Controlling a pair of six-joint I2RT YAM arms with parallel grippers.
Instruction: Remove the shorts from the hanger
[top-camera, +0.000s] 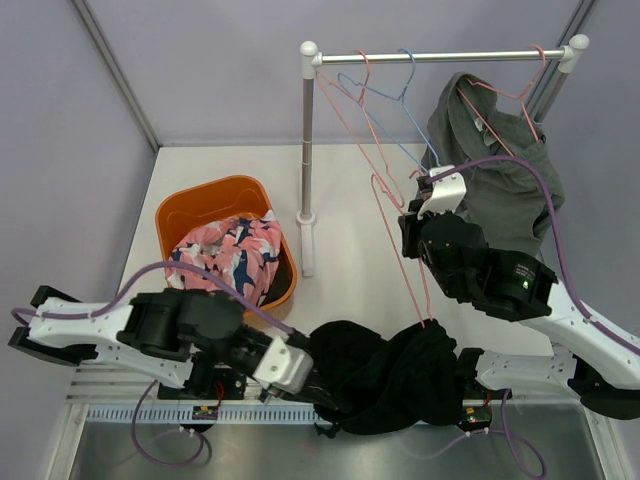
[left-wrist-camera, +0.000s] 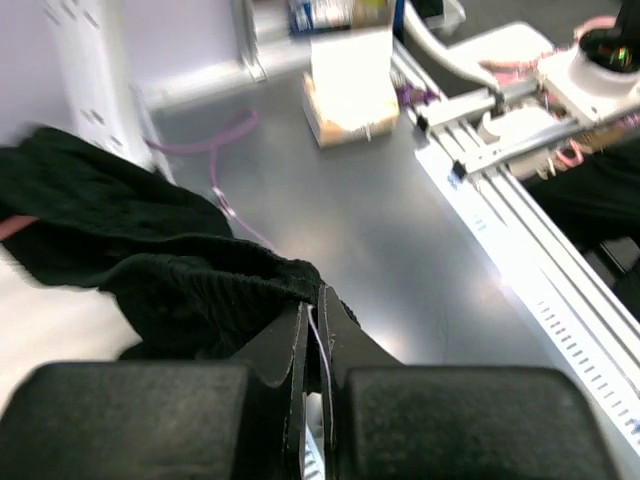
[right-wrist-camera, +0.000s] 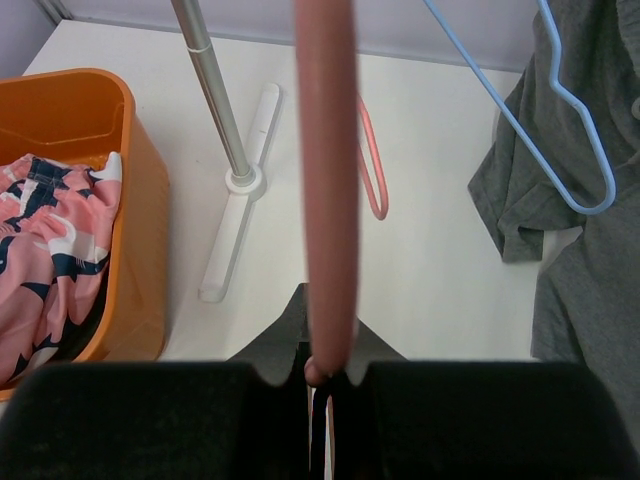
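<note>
Black shorts are held up above the table's near edge. Their top still hangs on the lower end of a pink hanger that slants down from my right gripper. My left gripper is shut on the shorts' left edge; in the left wrist view the jaws pinch black cloth. My right gripper is shut on the pink hanger's wire, which runs up from the right gripper's jaws. Grey shorts hang on another pink hanger at the rail's right end.
An orange basket at the left holds pink printed shorts. The rack's upright post and foot stand beside it. An empty blue hanger hangs from the rail. A metal strip runs along the table's near edge.
</note>
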